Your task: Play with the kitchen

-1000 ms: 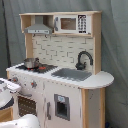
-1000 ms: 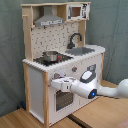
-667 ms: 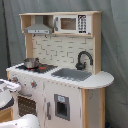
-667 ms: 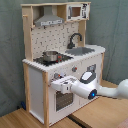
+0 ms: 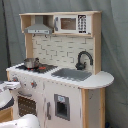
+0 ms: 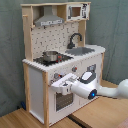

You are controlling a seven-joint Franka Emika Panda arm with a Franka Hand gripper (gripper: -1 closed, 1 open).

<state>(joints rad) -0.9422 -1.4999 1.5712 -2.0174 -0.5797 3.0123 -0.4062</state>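
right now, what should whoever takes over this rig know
Gripper: at the kitchen's front panel, by the knobs above the oven door; whether it grips anything cannot be told.
Steel pot sits on the stovetop; black faucet stands behind the sink; microwave and range hood are up top.
Done: arm brought to the front panel.
Left: probably working a knob or the oven door.

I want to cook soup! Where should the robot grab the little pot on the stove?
Best guess: grip the steel pot by its open rim from straight above. It stands upright on the stovetop, with clear space under the range hood.
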